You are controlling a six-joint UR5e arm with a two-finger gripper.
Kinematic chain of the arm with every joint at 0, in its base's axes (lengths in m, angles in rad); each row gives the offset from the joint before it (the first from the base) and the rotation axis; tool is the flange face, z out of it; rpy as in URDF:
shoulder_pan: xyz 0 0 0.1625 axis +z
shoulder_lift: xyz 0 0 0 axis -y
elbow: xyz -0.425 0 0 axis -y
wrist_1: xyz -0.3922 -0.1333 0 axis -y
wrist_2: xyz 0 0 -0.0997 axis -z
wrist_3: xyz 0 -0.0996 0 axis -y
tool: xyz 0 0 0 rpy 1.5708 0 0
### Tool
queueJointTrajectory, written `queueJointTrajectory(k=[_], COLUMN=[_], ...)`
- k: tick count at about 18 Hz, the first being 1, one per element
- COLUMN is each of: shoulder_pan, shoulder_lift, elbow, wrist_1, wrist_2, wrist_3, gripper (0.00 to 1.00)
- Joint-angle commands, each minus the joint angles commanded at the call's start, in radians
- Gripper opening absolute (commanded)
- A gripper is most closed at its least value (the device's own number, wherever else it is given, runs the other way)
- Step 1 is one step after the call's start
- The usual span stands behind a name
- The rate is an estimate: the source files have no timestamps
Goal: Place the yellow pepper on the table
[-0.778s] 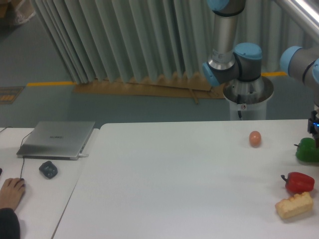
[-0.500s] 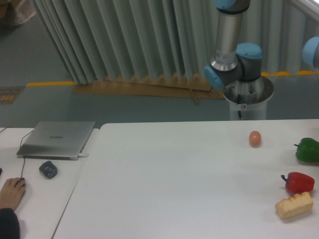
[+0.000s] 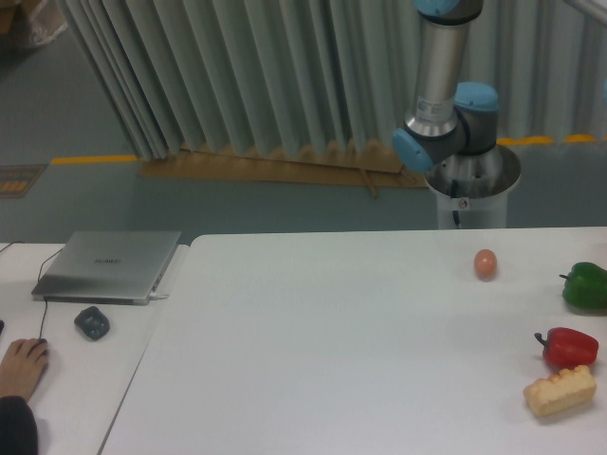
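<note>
The white table (image 3: pixel 313 351) carries a green pepper (image 3: pixel 585 285), a red pepper (image 3: pixel 569 347), a pale bread-like block (image 3: pixel 560 391) and a small egg (image 3: pixel 486 263), with no yellow pepper in view, while the arm (image 3: pixel 444 85) rises upright behind, its gripper out of frame.

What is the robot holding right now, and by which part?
It cannot be told: the jaws are out of the picture, and no yellow pepper shows. Only the arm is visible above the table.

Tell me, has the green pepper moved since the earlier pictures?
No. The green pepper sits at the same spot right of the egg; only the arm above it left.
</note>
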Motion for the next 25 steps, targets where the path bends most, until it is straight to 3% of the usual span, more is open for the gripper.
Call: queueJointTrajectory(k=[6,25], shoulder_pan=[0.097,0.118], shoulder_lift=[-0.008,-0.08], elbow=[-0.045,-0.048], wrist_1=[-0.015,-0.003], wrist_2=[0.0,-0.009], wrist_3=[0.132,0.143], gripper=[1.0,1.0])
